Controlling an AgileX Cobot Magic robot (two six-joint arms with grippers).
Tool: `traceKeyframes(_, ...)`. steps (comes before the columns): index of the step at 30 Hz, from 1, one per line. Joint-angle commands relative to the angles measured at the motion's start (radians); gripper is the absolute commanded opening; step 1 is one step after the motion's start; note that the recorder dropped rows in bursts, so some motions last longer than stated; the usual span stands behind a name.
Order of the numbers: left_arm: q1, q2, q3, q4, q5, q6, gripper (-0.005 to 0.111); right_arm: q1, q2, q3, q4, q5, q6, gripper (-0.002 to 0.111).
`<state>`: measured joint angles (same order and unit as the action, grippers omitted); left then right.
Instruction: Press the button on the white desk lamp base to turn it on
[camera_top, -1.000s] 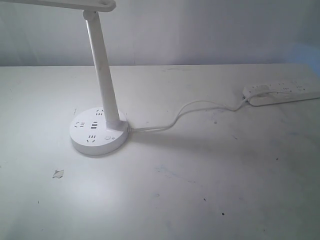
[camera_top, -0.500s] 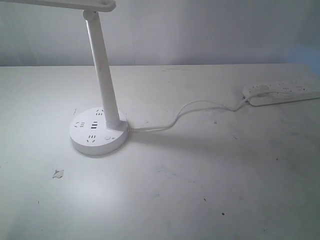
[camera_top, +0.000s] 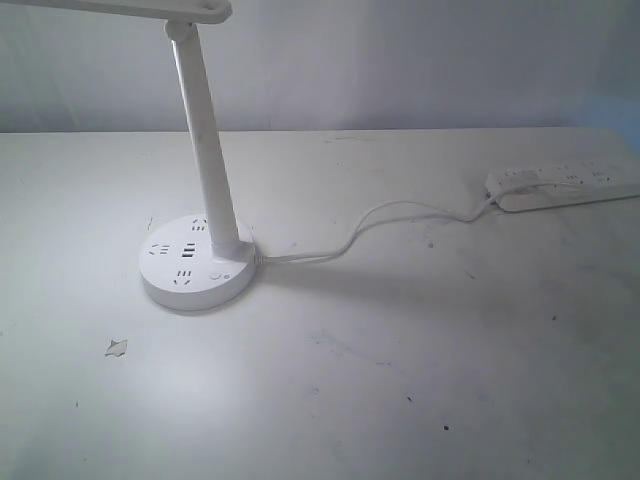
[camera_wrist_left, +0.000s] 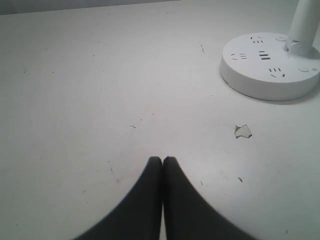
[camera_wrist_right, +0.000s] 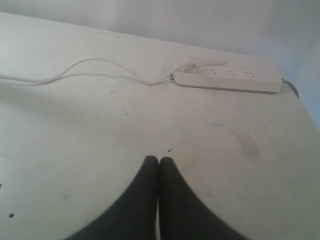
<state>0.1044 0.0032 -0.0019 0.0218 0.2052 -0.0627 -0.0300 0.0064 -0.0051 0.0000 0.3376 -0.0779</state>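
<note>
pressing not yet begun: the button (camera_top: 216, 268) on the white desk lamp base (camera_top: 168, 280) stands free; left gripper (camera_wrist_left: 163, 160), tips together and empty, is well apart from it; right gripper (camera_wrist_right: 158, 160) likewise.

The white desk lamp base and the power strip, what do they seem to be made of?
The white desk lamp base looks like moulded plastic: smooth, evenly white, slightly glossy, with a rounded edge and neatly cut socket slots. The power strip seems similar white plastic, smooth and clean-edged. The cord joining them is probably vinyl-coated, since it lies in loose curves.
</note>
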Motion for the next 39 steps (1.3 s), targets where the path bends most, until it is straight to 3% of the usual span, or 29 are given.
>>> traceKeyframes(1, -0.008, -0.003, 0.002, 0.000, -0.004, 0.000, 0.000, -0.006, -0.006, 0.005, -0.006, 0.000, 0.004, 0.000)
traceKeyframes(11, -0.008, -0.003, 0.002, 0.000, -0.004, 0.000, 0.000, -0.015, -0.006, 0.005, 0.000, 0.000, 0.004, 0.000)
traceKeyframes(20, -0.008, -0.003, 0.002, 0.000, -0.004, 0.000, 0.000, -0.118, -0.006, 0.005, 0.000, -0.002, 0.004, 0.000)
traceKeyframes(39, -0.008, -0.003, 0.002, 0.000, -0.004, 0.000, 0.000, -0.118, -0.006, 0.005, 0.000, 0.000, 0.004, 0.000)
